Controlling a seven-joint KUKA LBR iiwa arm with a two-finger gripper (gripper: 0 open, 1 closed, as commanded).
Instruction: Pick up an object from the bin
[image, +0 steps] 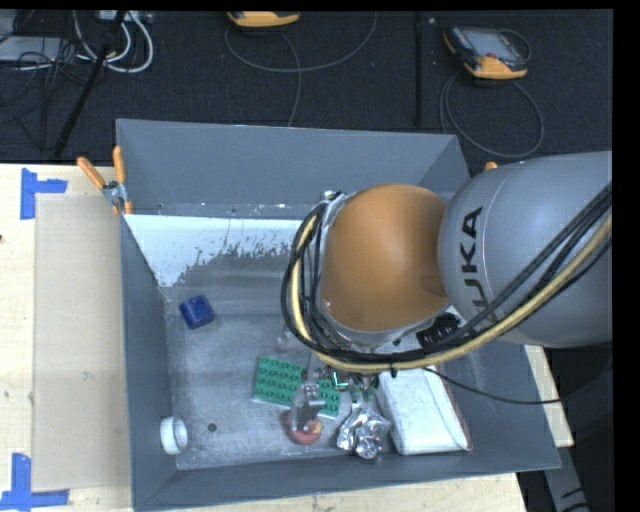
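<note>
From above, your claw (318, 400) hangs low over a small red round thing (303, 432) at the near side of the bin (250, 170), between a green studded plate (274, 380) and crumpled foil (362, 436) (wide or narrow, you cannot tell). You seem to be at the descent; next you would need to close on it cleanly.

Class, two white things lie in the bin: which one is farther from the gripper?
The small round white cap, alone in the bin's lower-left corner as the camera sees it; the larger white rectangular block lies close beside the gripper.
</note>
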